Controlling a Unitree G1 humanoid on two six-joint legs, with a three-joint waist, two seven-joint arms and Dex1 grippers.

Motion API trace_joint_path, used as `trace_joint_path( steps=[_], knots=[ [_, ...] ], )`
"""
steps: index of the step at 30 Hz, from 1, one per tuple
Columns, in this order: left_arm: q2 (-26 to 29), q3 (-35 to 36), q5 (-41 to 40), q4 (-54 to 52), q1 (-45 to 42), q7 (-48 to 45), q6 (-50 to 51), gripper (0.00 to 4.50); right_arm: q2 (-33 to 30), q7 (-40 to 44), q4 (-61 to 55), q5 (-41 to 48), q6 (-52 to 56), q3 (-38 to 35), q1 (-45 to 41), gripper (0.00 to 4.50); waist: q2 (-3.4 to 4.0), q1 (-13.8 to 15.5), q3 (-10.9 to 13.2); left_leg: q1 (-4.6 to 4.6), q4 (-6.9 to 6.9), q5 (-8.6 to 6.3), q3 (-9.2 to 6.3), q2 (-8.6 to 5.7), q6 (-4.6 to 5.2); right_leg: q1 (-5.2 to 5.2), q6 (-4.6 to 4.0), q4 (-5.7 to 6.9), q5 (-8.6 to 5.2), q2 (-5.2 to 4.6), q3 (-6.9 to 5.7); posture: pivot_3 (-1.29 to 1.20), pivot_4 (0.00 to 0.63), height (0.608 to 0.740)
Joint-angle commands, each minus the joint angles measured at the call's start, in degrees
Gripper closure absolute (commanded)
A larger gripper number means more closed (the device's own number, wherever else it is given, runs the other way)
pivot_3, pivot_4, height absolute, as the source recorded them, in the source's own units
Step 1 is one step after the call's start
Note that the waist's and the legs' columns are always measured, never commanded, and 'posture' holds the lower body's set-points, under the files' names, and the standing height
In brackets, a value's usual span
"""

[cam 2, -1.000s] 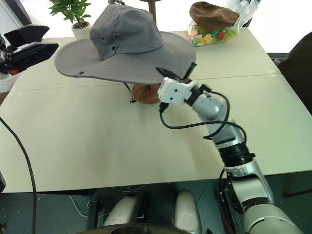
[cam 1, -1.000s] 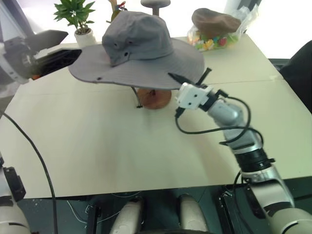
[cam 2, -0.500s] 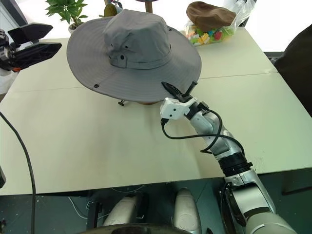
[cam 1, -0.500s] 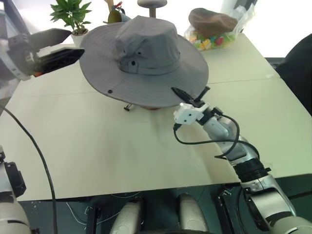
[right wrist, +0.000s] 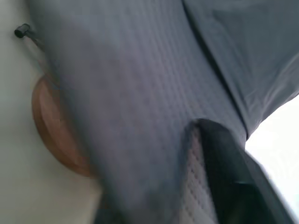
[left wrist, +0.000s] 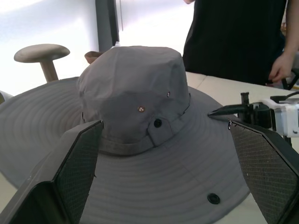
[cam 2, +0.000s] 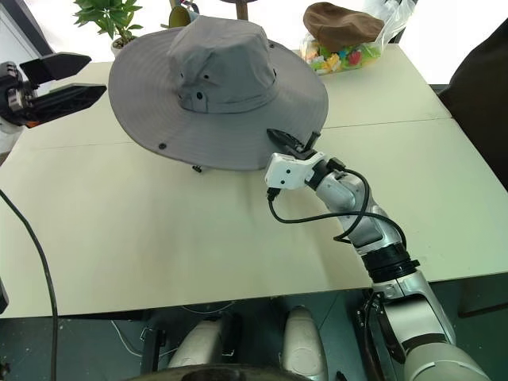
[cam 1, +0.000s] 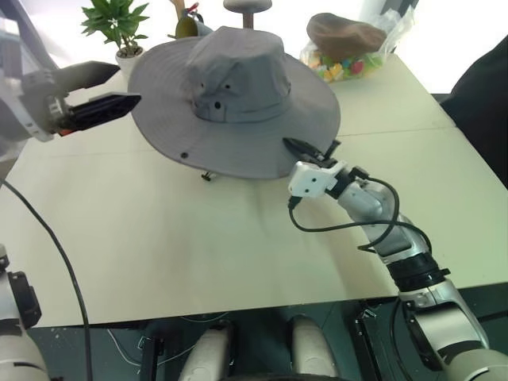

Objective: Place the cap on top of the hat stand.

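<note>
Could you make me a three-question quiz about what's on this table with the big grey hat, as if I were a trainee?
1. True or false: the cap lies flat on the table.
2. What lies on the bag of sweets at the far right of the table?
A) a small brown cap
B) a mug
C) a book
3. Which gripper is nearest the cap's brim: the left gripper or the right gripper?

Key:
1. False. It sits raised on the hat stand, whose brown base shows under the brim.
2. A.
3. The right gripper, right at the brim's near edge; the left gripper stands open off to the side.
</note>
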Motion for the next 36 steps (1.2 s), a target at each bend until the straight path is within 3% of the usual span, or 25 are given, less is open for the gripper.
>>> trace_joint_path(
  steps=[1, 2, 3, 13, 17, 21, 26, 30, 36],
  knots=[
    [0.91, 1.30, -0.04, -1.73, 0.33, -0.18, -1.03, 0.00, -1.53, 1.06, -5.20, 0.32, 1.18, -1.96, -0.72, 0.89, 0.00, -0.02, 0.00, 0.00, 0.00, 0.00, 0.00, 0.00, 0.00, -0.01, 0.00, 0.00, 0.00, 0.00, 0.00, 0.00, 0.150, 0.740],
    [0.95, 1.13, 0.16, -1.65, 0.57, -0.29, -1.12, 0.00, -2.82, 1.97, -6.78, 0.42, 1.63, -2.71, 0.03, 0.33, 0.00, 0.03, 0.00, 0.00, 0.00, 0.00, 0.00, 0.00, 0.00, -0.01, 0.00, 0.01, 0.00, 0.00, 0.00, 0.00, 0.150, 0.740],
    [0.97, 1.03, 0.28, -1.57, 0.71, -0.35, -1.18, 0.00, -3.78, 2.60, -7.94, 0.55, 2.00, -3.15, 0.57, 0.05, 0.00, 0.11, 0.00, 0.00, 0.00, 0.00, 0.00, 0.00, 0.00, -0.02, 0.00, 0.00, 0.00, 0.00, 0.00, 0.00, 0.150, 0.740],
    [0.89, -1.35, 3.92, 1.04, 1.04, -2.29, -4.15, 0.00, -19.42, 14.75, -22.45, 10.97, 5.04, -15.99, 13.41, 0.05, -0.01, 0.76, -0.01, -0.01, 0.02, 0.00, 0.07, -0.02, 0.01, 0.04, 0.00, -0.02, 0.00, -0.01, 0.01, 0.00, 0.150, 0.740],
    [1.79, -2.09, 5.88, 2.54, 1.71, -3.48, -5.88, 0.00, -27.18, 27.05, -24.77, 28.04, 8.91, -26.08, 19.13, 0.05, 0.00, 1.29, 0.00, -0.01, 0.03, 0.00, 0.13, 0.01, 0.02, 0.04, 0.00, -0.04, 0.00, -0.02, 0.01, 0.00, 0.150, 0.740],
    [4.18, -2.51, 8.69, 6.45, 2.05, -6.24, -9.17, 0.00, -34.05, 35.12, -19.98, 43.91, 27.77, -35.01, 15.12, 0.05, 0.00, 1.50, 0.00, 0.00, 0.07, 0.00, 0.23, 0.03, 0.03, 0.08, -0.03, -0.05, 0.02, -0.02, 0.04, 0.00, 0.150, 0.740],
    [7.88, -2.44, 9.77, 9.86, 1.88, -10.96, -10.75, 0.00, -43.64, 46.82, -7.91, 58.74, 47.14, -39.01, 5.79, 0.05, 0.01, 1.57, 0.01, 0.01, 0.05, -0.02, 0.24, 0.05, 0.07, 0.10, -0.04, -0.09, 0.02, -0.04, 0.03, 0.00, 0.150, 0.740],
    [10.41, -2.58, 10.36, 11.61, 1.80, -13.70, -11.55, 0.00, -49.16, 54.87, 0.96, 61.31, 52.07, -35.43, -0.23, 0.05, 0.02, 1.53, 0.01, 0.00, 0.02, -0.05, 0.25, 0.07, 0.11, 0.08, -0.04, -0.13, 0.02, -0.06, 0.01, 0.00, 0.150, 0.740],
    [11.24, -3.11, 10.96, 12.19, -0.29, -14.51, -11.73, 0.00, -48.38, 58.05, 8.25, 60.53, 53.60, -29.80, -10.47, 0.05, 0.06, 1.44, 0.04, -0.01, 0.02, -0.05, 0.41, 0.10, 0.12, -0.09, -0.03, -0.07, 0.02, -0.07, 0.06, 0.00, 0.150, 0.740]
  ],
)
